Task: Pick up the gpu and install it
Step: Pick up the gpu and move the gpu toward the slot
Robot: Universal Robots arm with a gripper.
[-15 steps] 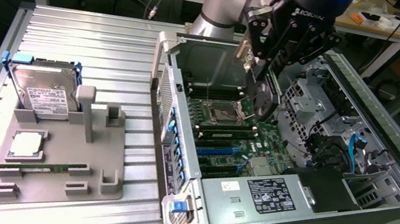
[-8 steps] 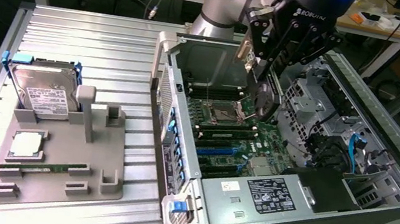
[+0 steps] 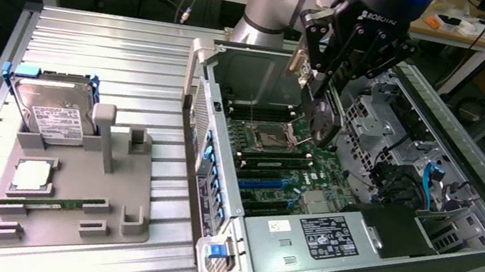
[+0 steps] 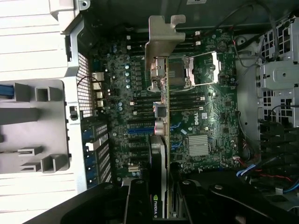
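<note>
Gpu [image 3: 320, 115] hung on edge above the open case [image 3: 203, 112], pinched between the fingers of the gripper [image 3: 338, 67], which was pressed shut on the card's upper part. Its silver bracket [image 3: 300, 61] faced the case's rear wall, and the black round fan side was turned toward the exterior view's left. In the wrist view the gpu [image 4: 161, 116] appeared as a thin strip seen edge-on, running from the gripper [image 4: 161, 205] out to the bracket [image 4: 163, 37]. It crossed over the motherboard [image 4: 205, 116] just beside the processor socket [image 4: 187, 70]. Whether its lower edge touched the board could not be told.

The motherboard [image 3: 286, 164] lay in the floor of the case, with the socket [image 3: 271, 138] near its rear half and a labelled power supply [image 3: 324, 235] at the near end. A finned heatsink [image 4: 198, 145] sat on the board beside the card.

Well apart, on the exterior view's left, a grey holder [image 3: 119, 190] rested on the ribbed metal surface [image 3: 112, 44]. It carried a hard drive [image 3: 53, 111] standing upright, a square chip [image 3: 32, 177] and a memory stick [image 3: 49, 205] lying in its slot.
</note>
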